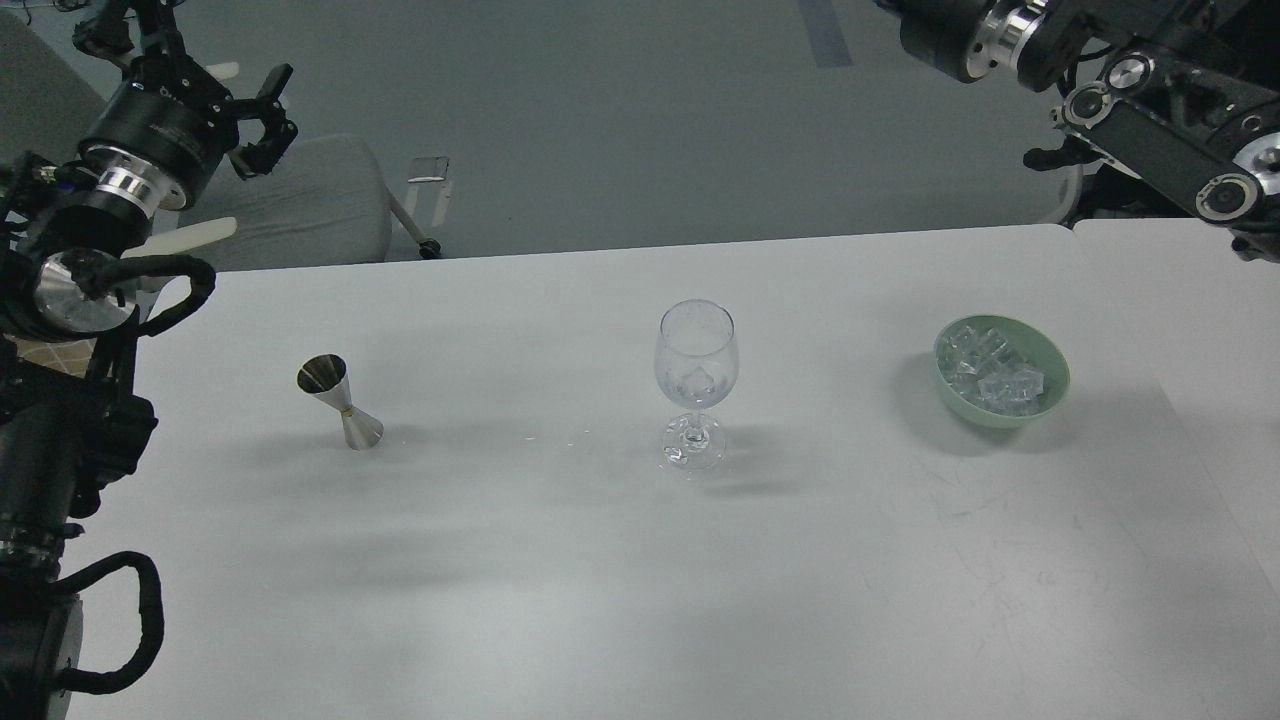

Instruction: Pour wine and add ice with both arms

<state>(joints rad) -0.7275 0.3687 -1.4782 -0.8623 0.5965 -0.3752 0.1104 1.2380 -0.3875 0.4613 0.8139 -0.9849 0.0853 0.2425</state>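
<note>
Ice (990,372): clear glassy cubes, heaped in green bowl (1050,395) right of glass (697,380). Arms: black, silver-ringed, raised at far corners, well apart from glass.

Three obstacles only on the white table (560,600), well apart in a row: steel jigger (340,402) left, upright wine glass (696,382) centre, green bowl (1003,372) right. Wide open lanes between them and across the whole near half. Both arms raised off the far corners, clear of the tabletop.
</note>
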